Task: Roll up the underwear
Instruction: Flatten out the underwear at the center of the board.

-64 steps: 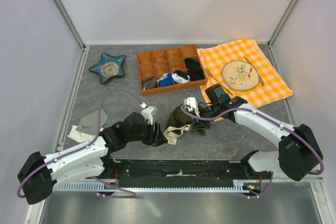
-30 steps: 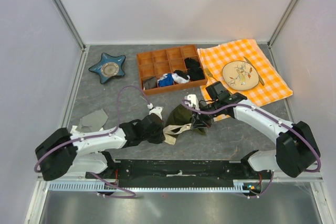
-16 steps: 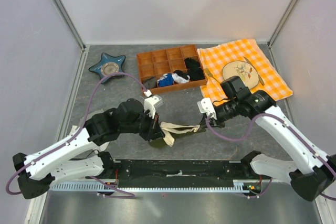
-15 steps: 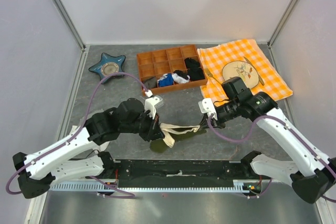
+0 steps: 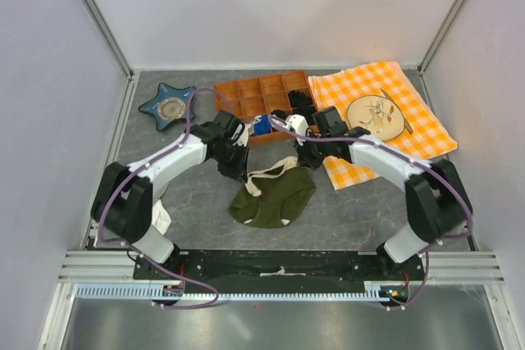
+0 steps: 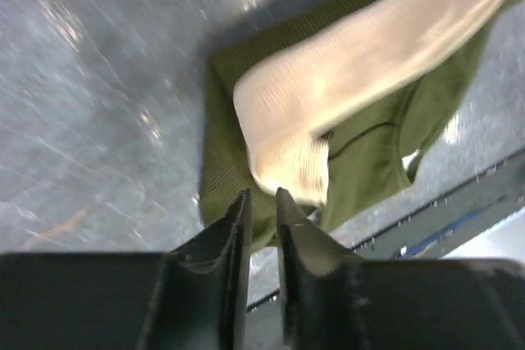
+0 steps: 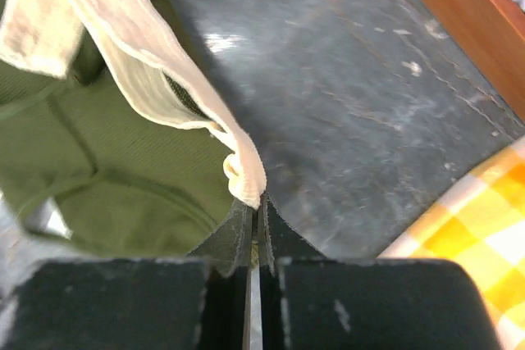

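Note:
The underwear (image 5: pixel 275 202), olive-green with a cream waistband (image 5: pixel 276 171), lies spread on the grey table just in front of the tray. Its waistband is lifted by my right gripper. My left gripper (image 5: pixel 246 179) has just let go of the waistband's left end; in the left wrist view the gripper (image 6: pixel 262 198) has its jaws nearly together at the folded cream end (image 6: pixel 287 174). My right gripper (image 5: pixel 305 160) is shut on the right end; in the right wrist view the gripper (image 7: pixel 255 202) pinches the cream band (image 7: pixel 139 71) above the green cloth (image 7: pixel 98 178).
An orange compartment tray (image 5: pixel 220 112) holding small black, blue and white garments stands right behind the grippers; its edge (image 7: pixel 459 6) shows in the right wrist view. A blue star dish (image 5: pixel 167 106) is at back left. An orange checkered cloth (image 5: pixel 410 141) with a plate (image 5: pixel 376 116) lies right.
Both grippers have carried the underwear from near the front edge back toward the tray. It was crumpled, then stretched; now its body lies spread flat with the waistband still held up.

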